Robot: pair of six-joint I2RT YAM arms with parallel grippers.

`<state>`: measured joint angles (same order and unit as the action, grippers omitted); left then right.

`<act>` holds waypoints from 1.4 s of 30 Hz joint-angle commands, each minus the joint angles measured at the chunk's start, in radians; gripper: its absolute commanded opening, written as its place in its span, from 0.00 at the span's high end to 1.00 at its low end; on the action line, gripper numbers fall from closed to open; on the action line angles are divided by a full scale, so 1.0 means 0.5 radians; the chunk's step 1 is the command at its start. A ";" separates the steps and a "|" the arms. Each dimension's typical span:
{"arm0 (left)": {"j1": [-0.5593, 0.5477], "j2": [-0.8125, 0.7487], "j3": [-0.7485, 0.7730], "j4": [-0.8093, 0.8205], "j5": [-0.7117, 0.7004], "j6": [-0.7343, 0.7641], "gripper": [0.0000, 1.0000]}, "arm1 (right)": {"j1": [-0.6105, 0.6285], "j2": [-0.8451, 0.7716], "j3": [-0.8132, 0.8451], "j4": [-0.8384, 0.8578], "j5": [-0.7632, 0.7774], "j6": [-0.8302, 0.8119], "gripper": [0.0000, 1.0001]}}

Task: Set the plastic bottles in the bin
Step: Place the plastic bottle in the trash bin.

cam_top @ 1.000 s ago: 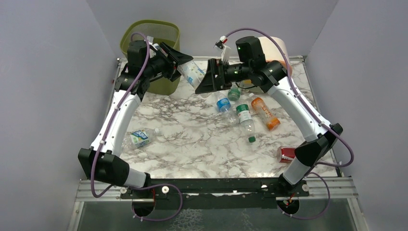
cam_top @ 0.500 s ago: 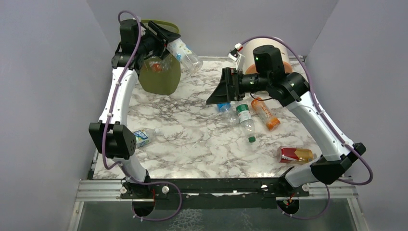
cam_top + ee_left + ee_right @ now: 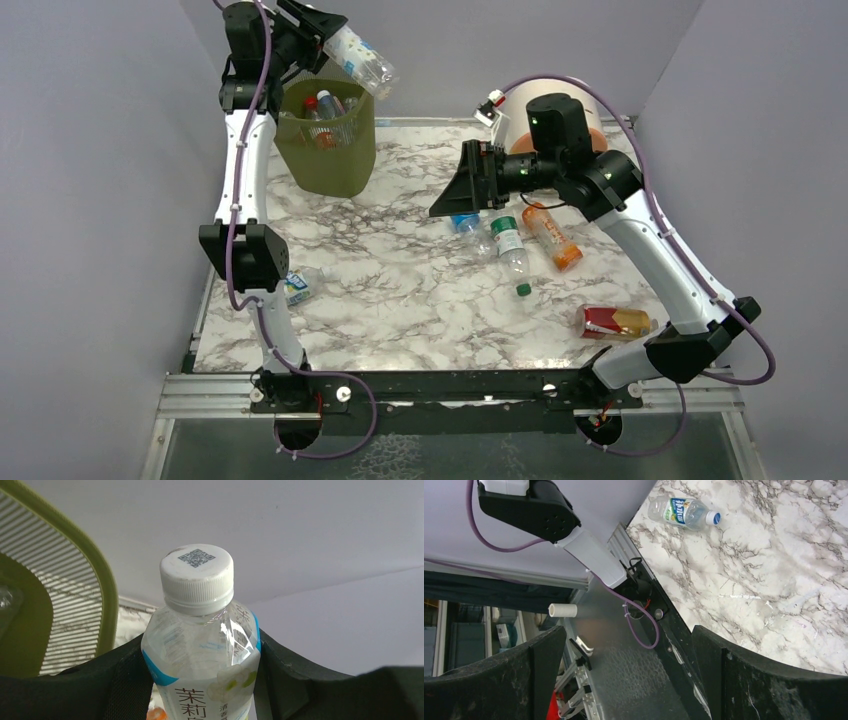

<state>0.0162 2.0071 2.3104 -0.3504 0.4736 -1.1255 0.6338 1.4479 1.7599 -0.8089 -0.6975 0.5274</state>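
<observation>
Olive mesh bin (image 3: 330, 165) holds a few bottles (image 3: 318, 108), left claw (image 3: 335, 40) clenched on white-capped bottle (image 3: 365, 60) high beside its rim, right claw (image 3: 462, 185) spread empty, about five loose bottles (image 3: 510, 243) lying on table (image 3: 400, 310).

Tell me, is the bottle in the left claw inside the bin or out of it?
Out. The left claw grips the white-capped bottle in the air near the rim of the bin; other bottles lie inside.
</observation>
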 commanded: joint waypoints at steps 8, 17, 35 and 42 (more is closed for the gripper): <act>0.228 0.103 0.038 0.597 -0.198 -0.103 0.40 | 0.007 -0.003 -0.068 0.014 -0.082 -0.006 0.01; 0.345 0.066 -0.157 0.769 -0.325 -0.105 0.39 | 0.009 0.002 -0.091 0.025 -0.098 -0.009 0.01; 0.356 0.048 -0.137 0.427 -0.350 0.183 0.09 | 0.008 -0.003 -0.150 0.056 -0.125 0.000 0.01; 0.363 -0.081 -0.227 0.414 -0.321 0.164 0.09 | 0.008 -0.010 -0.182 0.072 -0.131 0.001 0.00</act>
<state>0.1898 2.0552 2.2234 -0.1436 0.3202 -1.0550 0.6338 1.4483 1.6852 -0.8021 -0.7280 0.5270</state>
